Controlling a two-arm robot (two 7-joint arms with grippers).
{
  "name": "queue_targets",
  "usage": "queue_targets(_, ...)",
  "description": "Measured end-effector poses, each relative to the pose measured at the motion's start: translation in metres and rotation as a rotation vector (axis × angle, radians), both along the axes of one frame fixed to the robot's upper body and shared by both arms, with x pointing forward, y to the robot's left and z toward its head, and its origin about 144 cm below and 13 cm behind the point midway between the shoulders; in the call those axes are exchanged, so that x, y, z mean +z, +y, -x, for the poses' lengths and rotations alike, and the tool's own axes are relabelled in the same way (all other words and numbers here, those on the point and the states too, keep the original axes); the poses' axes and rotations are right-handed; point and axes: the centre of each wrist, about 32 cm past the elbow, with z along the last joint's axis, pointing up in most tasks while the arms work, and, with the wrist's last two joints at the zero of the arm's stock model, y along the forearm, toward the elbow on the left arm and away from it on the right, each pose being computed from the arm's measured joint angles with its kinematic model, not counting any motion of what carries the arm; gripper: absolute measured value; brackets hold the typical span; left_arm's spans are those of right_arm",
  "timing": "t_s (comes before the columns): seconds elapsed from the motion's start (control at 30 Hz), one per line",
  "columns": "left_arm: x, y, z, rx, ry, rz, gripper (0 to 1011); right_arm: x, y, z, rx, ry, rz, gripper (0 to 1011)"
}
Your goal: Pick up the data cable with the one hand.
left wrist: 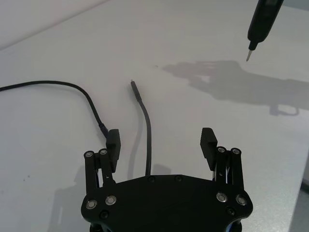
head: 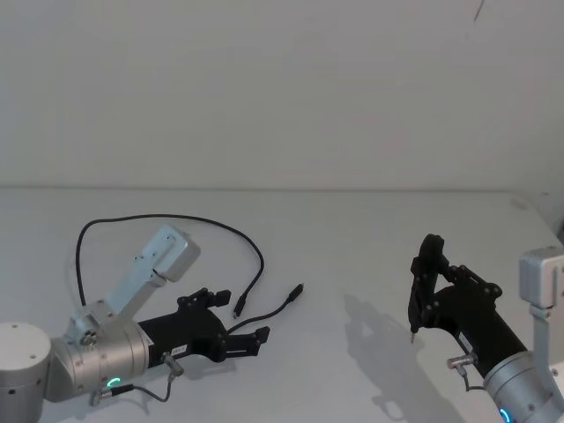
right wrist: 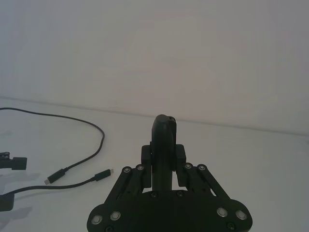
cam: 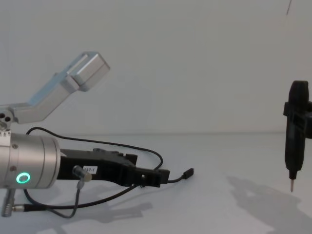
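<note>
Surface: a plain white desk (head: 370,238) is running back to a bare pale wall (head: 282,88).

The data cable (left wrist: 147,140) is lying flat on the desk, left of centre. It is looping toward the wall in a wide arc and coming forward as two short branches with small plugs.

The left pincer (head: 242,315) is sitting low over the desk with its fingers spread wide. One branch is running out between them, and the other branch's plug is lying just beside one finger. Contact cannot be told.

A short grey wire (cam: 81,175) with a silver plug is hanging at the left wrist.

The right pincer (right wrist: 163,154) is hanging above the desk on the right, well apart from the cable. It is clenching a pen-shaped tool (cam: 296,136), thin tip pointing down, and casting a shadow (head: 379,339) on the desk.
</note>
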Motion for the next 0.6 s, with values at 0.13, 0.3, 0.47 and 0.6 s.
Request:
queue_targets(0.13,-0.0015,-0.0011,-0.0006,0.003,0.004,-0.01,1001,0.0,0.0,0.0,0.0,0.0,0.0,279)
queue_targets(0.3,-0.0035,-0.0015,-0.0019,0.006,0.011,-0.021,1001,0.0,0.0,0.0,0.0,0.0,0.0,279)
queue_targets(0.47,-0.0068,-0.0017,-0.0035,0.008,0.022,-0.031,1001,0.0,0.0,0.0,0.0,0.0,0.0,279)
queue_targets(0.6,-0.0093,-0.0026,-0.0045,0.01,0.028,-0.033,1001,0.0,0.0,0.0,0.0,0.0,0.0,279)
